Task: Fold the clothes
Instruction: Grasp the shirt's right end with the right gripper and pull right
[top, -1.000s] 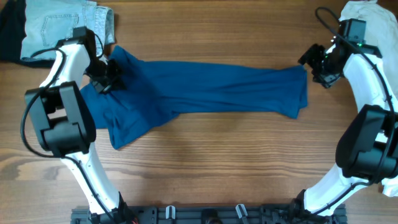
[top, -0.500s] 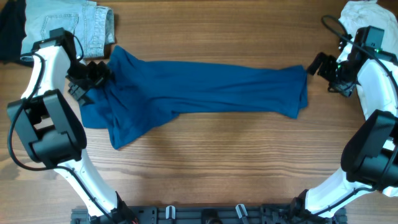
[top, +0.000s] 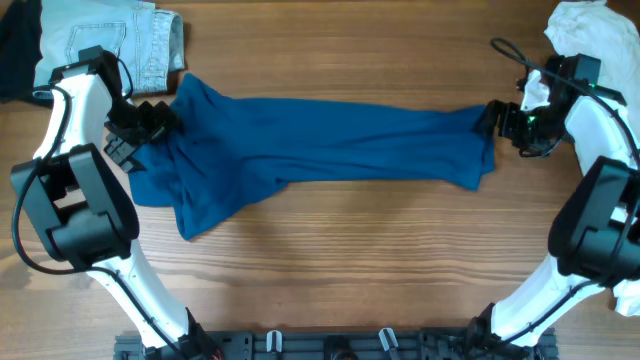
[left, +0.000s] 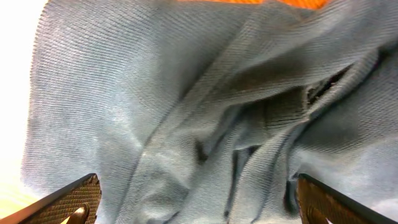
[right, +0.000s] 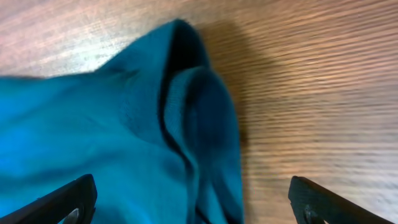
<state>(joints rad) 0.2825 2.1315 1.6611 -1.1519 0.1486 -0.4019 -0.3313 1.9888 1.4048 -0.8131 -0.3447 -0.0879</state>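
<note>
blue top (top: 330, 145): lies stretched along the bench (top: 350, 270), bunched at its left end | my left end effector (top: 150, 125): spread wide at that bunched end, pinching nothing | my right end effector (top: 495, 120): spread wide at the top's right edge

On the wooden table (top: 350, 270), a pale denim piece (top: 100, 45) far left, a white garment (top: 585, 30) far right.

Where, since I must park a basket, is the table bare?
Bare table lies in front of the blue top, and behind it between the denim piece and white garment. The left gripper and right gripper crowd its ends.
</note>
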